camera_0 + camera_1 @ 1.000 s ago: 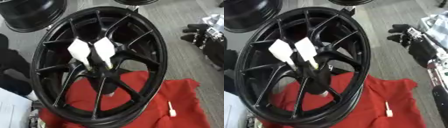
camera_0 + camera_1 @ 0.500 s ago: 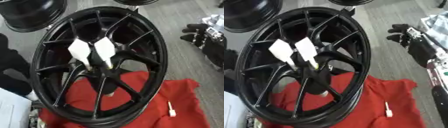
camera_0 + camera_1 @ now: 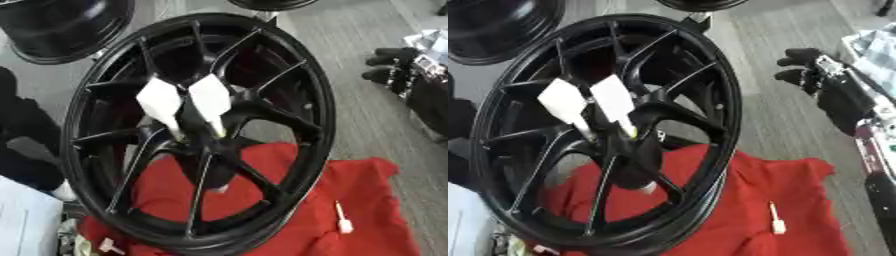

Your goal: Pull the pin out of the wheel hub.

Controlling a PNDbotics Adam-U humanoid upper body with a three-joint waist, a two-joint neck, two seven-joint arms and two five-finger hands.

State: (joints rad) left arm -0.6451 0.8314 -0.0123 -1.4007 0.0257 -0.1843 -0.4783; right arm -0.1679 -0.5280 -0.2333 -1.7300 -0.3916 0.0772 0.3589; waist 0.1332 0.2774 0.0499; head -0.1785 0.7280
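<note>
One glossy black spoked wheel (image 3: 197, 135) lying face up on rumpled red cloth (image 3: 367, 200) on grey floor, two white flat-headed pins (image 3: 210, 97) in its hub, loose white pin (image 3: 342, 220) on cloth, right hand (image 3: 807, 70) black, fingers extended, holding nothing, well apart.

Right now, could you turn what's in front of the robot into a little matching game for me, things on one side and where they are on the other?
Things:
1. wheel
2. two white-headed pins
3. loose white pin
4. right hand

Places:
A. lying flat on the red cloth, right of the wheel
B. stuck in the hub at the wheel's centre
C. at the right edge, away from the wheel
D. lying face up on the red cloth

Pairs: 1-D, 2-B, 3-A, 4-C
</note>
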